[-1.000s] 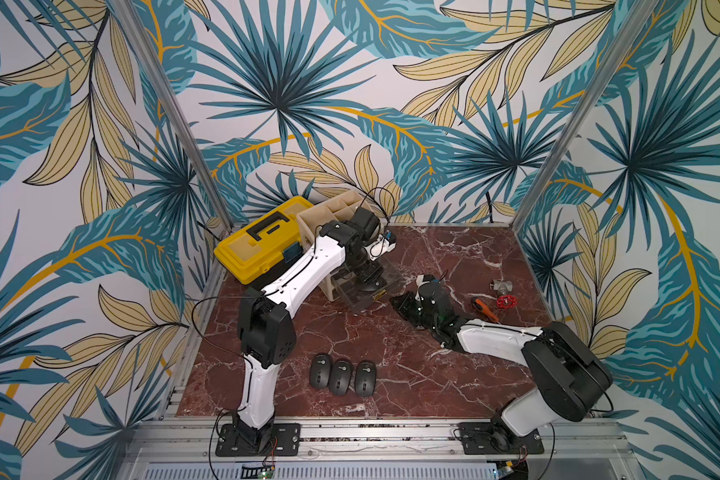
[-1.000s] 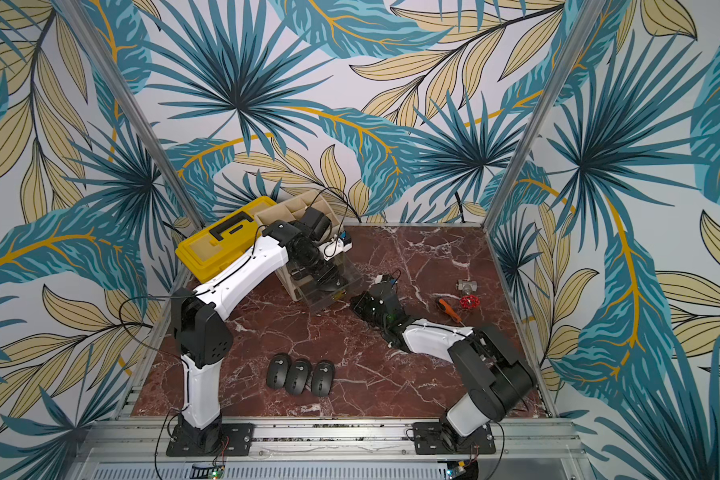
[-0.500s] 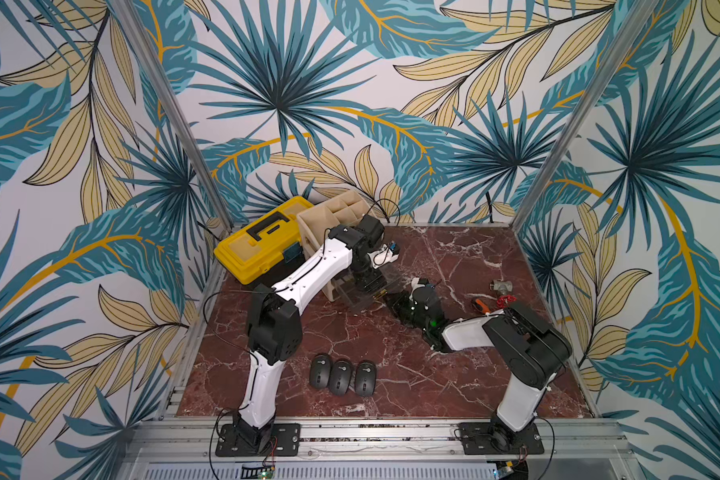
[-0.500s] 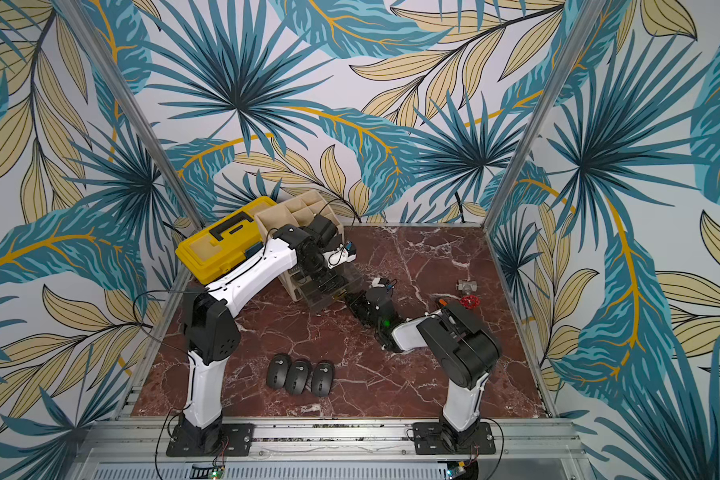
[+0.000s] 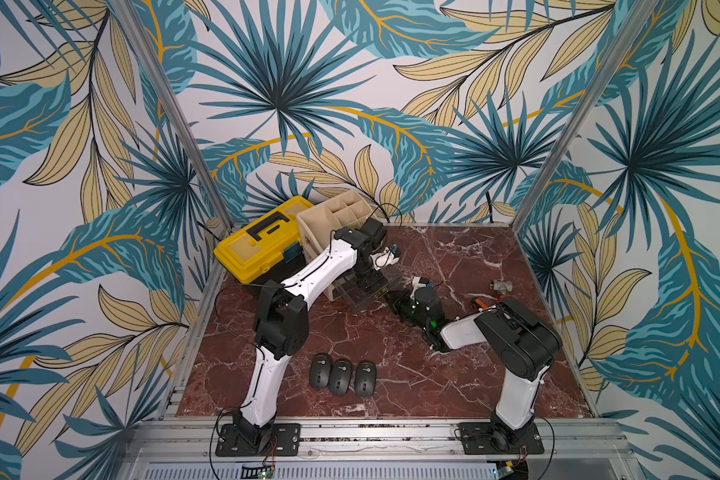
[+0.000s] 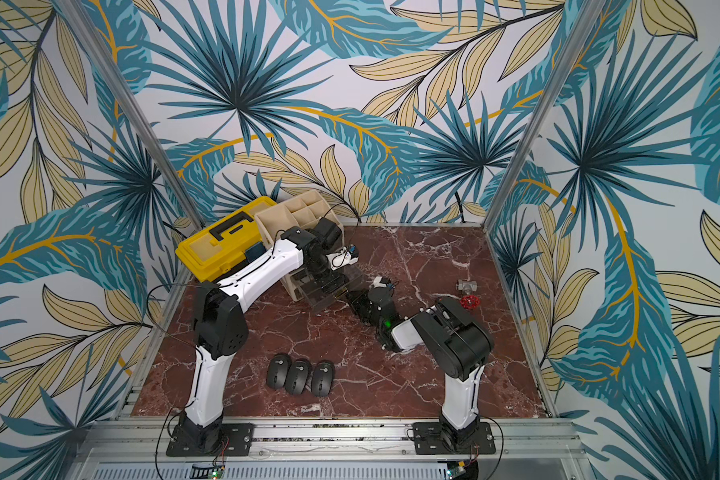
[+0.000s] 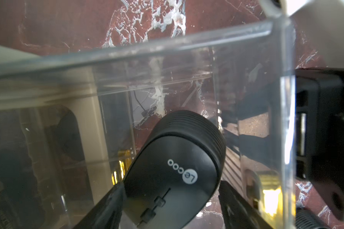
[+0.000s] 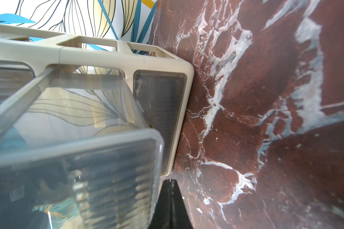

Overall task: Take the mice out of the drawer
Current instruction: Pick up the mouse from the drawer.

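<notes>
Three mice (image 5: 340,376) are laid side by side on the table (image 5: 433,395) near its front edge, well apart from the drawer. One further mouse (image 7: 175,172) is seen inside the clear drawer (image 7: 167,45), which is pulled out of the beige cabinet (image 5: 329,224). The left gripper (image 7: 172,190) is placed inside the drawer, astride this mouse. Its jaws are parted wider than the body: one finger (image 7: 111,206) is touching a flank and a gap is visible at the other, so no firm hold is indicated. The long axis of the mouse is aligned with the gripper's reach, button end toward the wrist and ribbed rear toward the drawer wall. The right gripper (image 8: 170,190) is closed with nothing seen between its tips, and is positioned just outside the drawer front. The left arm is therefore judged the nearer. Closure across the short axis is called for before lifting.
</notes>
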Motion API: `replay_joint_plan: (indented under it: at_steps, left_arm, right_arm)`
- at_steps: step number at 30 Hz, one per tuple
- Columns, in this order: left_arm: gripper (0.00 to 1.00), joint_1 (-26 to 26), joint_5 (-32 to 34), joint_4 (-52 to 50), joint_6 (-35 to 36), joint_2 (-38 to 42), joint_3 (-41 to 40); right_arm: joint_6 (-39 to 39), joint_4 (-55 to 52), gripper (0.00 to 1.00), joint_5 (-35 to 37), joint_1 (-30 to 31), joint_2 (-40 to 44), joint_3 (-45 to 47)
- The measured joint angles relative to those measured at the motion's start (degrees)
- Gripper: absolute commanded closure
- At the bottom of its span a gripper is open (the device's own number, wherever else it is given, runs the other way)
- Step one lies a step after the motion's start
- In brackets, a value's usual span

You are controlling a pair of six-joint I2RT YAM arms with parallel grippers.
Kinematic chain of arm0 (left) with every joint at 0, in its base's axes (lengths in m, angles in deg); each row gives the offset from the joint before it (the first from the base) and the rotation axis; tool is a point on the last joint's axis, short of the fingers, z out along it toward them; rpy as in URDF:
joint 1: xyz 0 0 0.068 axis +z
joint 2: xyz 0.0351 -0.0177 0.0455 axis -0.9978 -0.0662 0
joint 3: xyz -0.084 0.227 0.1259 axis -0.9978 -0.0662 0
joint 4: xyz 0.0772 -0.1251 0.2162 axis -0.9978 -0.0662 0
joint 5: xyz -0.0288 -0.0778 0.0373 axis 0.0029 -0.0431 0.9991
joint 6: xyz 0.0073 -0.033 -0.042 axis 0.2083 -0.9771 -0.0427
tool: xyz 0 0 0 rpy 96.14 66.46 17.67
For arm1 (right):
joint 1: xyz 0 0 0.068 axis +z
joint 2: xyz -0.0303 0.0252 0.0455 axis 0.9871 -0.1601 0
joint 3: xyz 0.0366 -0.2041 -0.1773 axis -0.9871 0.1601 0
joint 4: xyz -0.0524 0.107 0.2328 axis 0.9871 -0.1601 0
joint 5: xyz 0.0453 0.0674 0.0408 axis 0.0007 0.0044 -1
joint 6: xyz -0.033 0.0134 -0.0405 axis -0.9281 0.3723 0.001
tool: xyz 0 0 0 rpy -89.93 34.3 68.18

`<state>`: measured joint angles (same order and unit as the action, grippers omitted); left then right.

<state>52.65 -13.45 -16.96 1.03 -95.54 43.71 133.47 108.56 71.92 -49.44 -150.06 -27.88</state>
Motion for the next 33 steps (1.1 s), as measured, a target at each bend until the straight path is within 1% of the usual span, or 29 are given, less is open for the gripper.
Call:
replay_joint_plan:
  at_steps: [1, 4, 9, 11, 17, 18, 24, 31, 33]
  left_arm:
    - [0.19, -0.04, -0.02, 0.11, -0.04, -0.07, 0.11]
    - [0.14, -0.11, -0.02, 0.15, -0.09, -0.09, 0.22]
    - [0.14, -0.07, 0.31, 0.50, -0.11, -0.31, 0.72]
    - [0.11, -0.07, 0.33, 0.57, -0.15, -0.61, 1.03]
    - [0.10, -0.11, 1.51, 1.05, -0.20, -1.46, 2.38]
    - [0.12, -0.11, 1.57, 1.09, -0.22, -1.55, 2.56]
    - [0.29, -0.04, 1.57, 2.75, -0.28, -2.89, 2.73]
    - [0.39, -0.26, 0.46, 2.78, -1.53, -4.37, 5.22]
    - [0.39, -0.28, 0.09, 2.47, -1.88, -4.48, 5.62]
  right_arm:
    - [0.00, -0.20, 1.00, -0.13, -0.11, 0.00, -0.11]
    - [0.00, -0.85, 1.00, -0.68, -0.37, -0.04, -0.46]
    - [0.00, -1.53, 1.00, -1.38, -0.63, -0.15, -0.96]
    - [0.00, -1.73, 1.00, -1.53, -0.72, -0.15, -1.14]
    - [0.00, -1.97, 1.00, -1.95, -1.01, -0.26, -1.51]
    - [0.00, -1.97, 1.00, -1.97, -1.01, -0.26, -1.55]
    - [0.00, -2.14, 1.00, -2.38, -1.03, -0.31, -1.90]
    - [0.00, -2.32, 1.00, -2.82, -1.20, -0.35, -2.29]
    - [0.00, -2.29, 1.00, -2.84, -1.20, -0.35, -2.32]
